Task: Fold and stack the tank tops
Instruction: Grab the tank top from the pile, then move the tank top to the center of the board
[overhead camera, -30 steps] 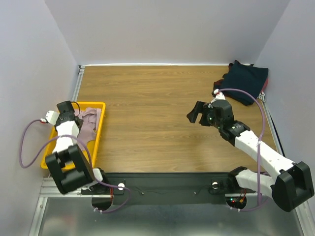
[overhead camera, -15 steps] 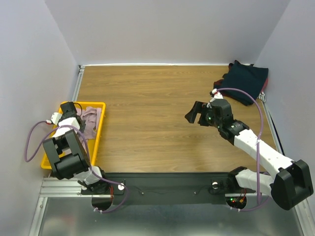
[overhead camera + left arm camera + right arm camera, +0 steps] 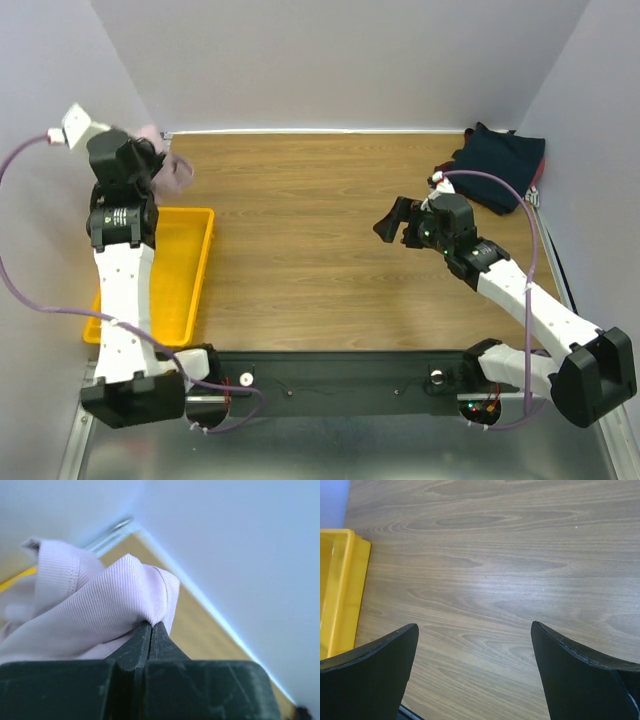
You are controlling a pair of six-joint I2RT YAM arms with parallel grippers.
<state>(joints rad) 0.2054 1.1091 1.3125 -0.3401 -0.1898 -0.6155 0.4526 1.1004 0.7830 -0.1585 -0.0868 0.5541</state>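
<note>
The dusty pink tank top [image 3: 172, 172] hangs bunched in the air over the table's back left corner, above the yellow tray [image 3: 190, 275]. My left gripper [image 3: 152, 165] is raised high and shut on it. In the left wrist view the jaws meet on a ribbed fold of the pink tank top [image 3: 100, 605] at my left gripper's [image 3: 151, 626] tips. A pile of dark navy tank tops [image 3: 500, 160] with a maroon edge lies at the back right corner. My right gripper [image 3: 395, 226] hovers open over bare wood right of centre, nothing between its fingers [image 3: 475, 626].
The yellow tray [image 3: 337, 580] stands at the left edge of the table, with no cloth showing in it. Pale walls close the table at the left, back and right. A purple cable loops off each arm.
My left gripper shut on the pink tank top in the tray and swung it up and back toward the back left corner. The right arm barely moved.
</note>
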